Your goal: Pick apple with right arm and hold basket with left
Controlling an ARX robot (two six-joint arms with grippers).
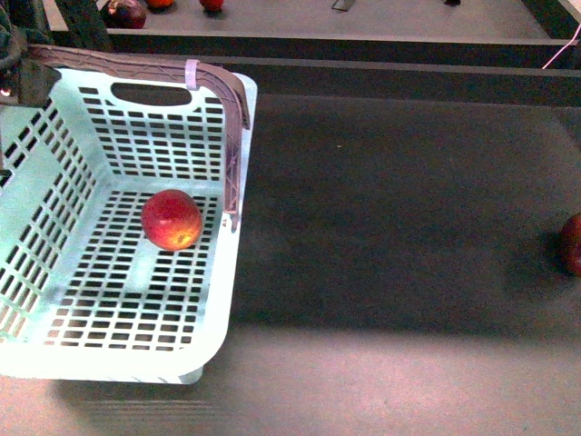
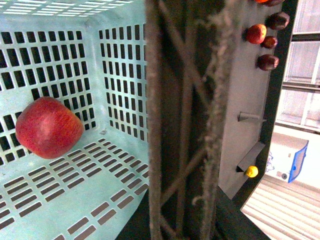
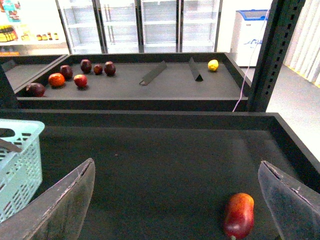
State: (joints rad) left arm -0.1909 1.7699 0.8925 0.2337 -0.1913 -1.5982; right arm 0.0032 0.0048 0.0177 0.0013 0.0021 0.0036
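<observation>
The apple, glossy red with a yellow-orange blush, lies on the floor of the mint-green basket. It also shows in the left wrist view. My left gripper is shut on the basket's brownish ribbed handle at the far left and holds the handle raised; the handle fills the left wrist view. My right gripper is open and empty, out of the front view. A corner of the basket shows beside its one finger.
A second, darker red apple lies on the dark table at the right edge, near one right finger in the wrist view. A black ledge bounds the table behind. The back shelf holds several fruits and a lemon.
</observation>
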